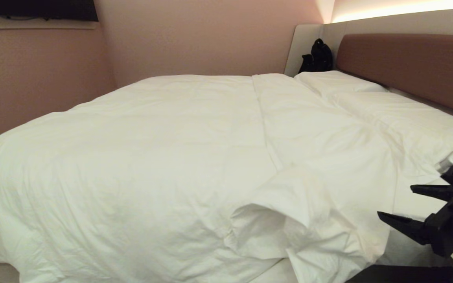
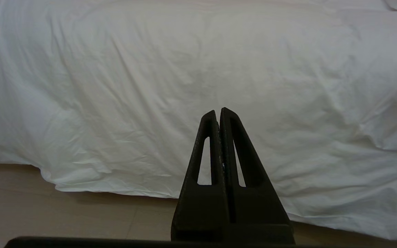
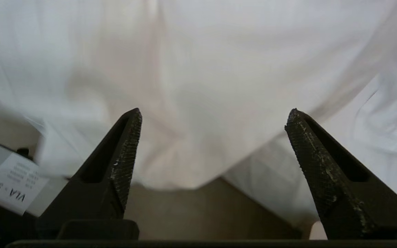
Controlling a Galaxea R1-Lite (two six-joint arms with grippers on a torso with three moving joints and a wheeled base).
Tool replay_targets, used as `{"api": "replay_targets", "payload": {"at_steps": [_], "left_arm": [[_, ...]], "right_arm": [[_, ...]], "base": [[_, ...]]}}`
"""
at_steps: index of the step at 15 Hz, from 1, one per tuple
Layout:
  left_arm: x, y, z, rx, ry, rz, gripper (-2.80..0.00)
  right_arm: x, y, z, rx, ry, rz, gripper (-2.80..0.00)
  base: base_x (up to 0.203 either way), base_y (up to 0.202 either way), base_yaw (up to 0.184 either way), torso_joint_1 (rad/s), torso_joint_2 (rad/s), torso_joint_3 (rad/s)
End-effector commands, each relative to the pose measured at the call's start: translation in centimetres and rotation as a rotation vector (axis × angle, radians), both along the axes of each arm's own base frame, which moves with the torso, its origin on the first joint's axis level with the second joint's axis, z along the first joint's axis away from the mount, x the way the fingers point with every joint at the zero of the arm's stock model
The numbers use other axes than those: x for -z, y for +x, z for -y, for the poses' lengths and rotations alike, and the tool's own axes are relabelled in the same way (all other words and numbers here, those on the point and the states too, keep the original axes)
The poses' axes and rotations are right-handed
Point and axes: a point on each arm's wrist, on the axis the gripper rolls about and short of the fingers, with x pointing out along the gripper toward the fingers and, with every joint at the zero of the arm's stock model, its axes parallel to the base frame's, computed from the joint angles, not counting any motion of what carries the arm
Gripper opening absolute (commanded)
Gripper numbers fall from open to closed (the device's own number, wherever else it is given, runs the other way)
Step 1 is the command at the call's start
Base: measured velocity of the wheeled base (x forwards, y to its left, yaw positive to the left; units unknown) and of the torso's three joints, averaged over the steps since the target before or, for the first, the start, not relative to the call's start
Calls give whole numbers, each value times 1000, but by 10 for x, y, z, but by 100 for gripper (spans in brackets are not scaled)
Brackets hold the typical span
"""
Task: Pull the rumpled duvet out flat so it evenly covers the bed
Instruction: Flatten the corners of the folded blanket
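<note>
Duvet spread over most of bed, bunched in a fold at near edge, right of centre. Right gripper at near right, jaws wide apart, holding nothing, beside that fold. Left gripper closed and empty, low before duvet's hanging side.

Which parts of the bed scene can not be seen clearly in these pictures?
- Head view: the far side of the puffy white duvet drops behind its own bulk.
- Head view: the open right gripper is cut by the picture's edge.
- Head view: the small black object beside the brown padded headboard is too small to identify.
- Right wrist view: duvet folds are blurred.
</note>
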Motion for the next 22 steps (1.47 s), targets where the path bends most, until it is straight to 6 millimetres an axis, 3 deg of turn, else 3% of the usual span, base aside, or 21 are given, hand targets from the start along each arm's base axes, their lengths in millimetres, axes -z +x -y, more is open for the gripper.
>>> {"api": "replay_targets", "payload": {"at_steps": [1,2,5,6,8,11,14,19,22], "left_arm": [[0,0,0,0,0,0,-280],[0,0,0,0,0,0,-280],[0,0,0,0,0,0,-280],[0,0,0,0,-2,0,-280],[0,0,0,0,0,0,-280],[0,0,0,0,0,0,-280],[0,0,0,0,0,0,-280],[0,0,0,0,0,0,-280],[0,0,0,0,0,0,-280]], "right_arm": [[-31,-16,3,-18,30,150,0],[-44,-16,3,-19,43,191,0],[-54,4,-3,-11,41,185,0],[-55,12,-5,-8,41,173,-280],[-61,29,-10,-1,55,163,-280],[-63,74,-23,36,101,105,-280],[-47,110,-29,159,149,21,-280],[-18,131,-2,355,173,-79,-280],[-5,156,39,523,192,-107,-280]], "base": [[0,0,0,0,0,0],[0,0,0,0,0,0],[0,0,0,0,0,0],[0,0,0,0,0,0],[0,0,0,0,0,0],[0,0,0,0,0,0],[0,0,0,0,0,0],[0,0,0,0,0,0],[0,0,0,0,0,0]]}}
